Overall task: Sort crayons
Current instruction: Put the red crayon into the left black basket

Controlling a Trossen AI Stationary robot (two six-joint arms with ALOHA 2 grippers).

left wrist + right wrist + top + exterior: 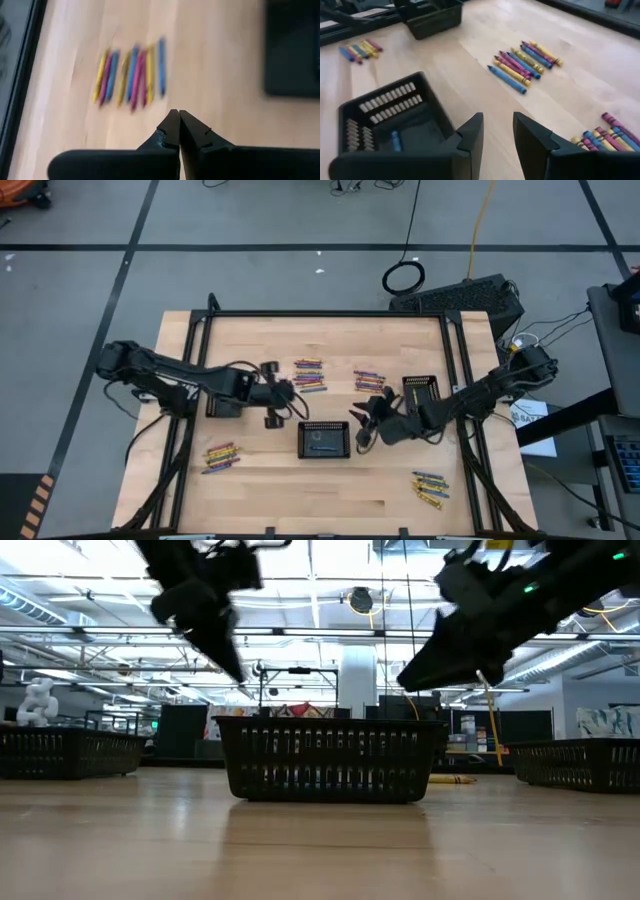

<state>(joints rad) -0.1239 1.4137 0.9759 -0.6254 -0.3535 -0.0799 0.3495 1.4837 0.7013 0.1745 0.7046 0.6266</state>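
Right gripper [497,131] hovering with jaws parted and empty beside central black slotted plastic tray [324,439], one blue crayon [395,141] already inside, probably just dropped; left gripper [178,120] pinched closed, empty, above loose multicoloured wax crayon sticks [131,75] on pale wooden table [260,490].

Pale smooth wooden table [260,490]

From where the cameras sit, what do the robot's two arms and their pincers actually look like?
Both arms are black and jointed, with thin dark cables trailing from their bases at the table's sides. The left gripper ends in two black wedge-shaped fingers tapering to points. The right gripper has two broad, flat-faced black fingers. A green light glows on one arm in the low view.
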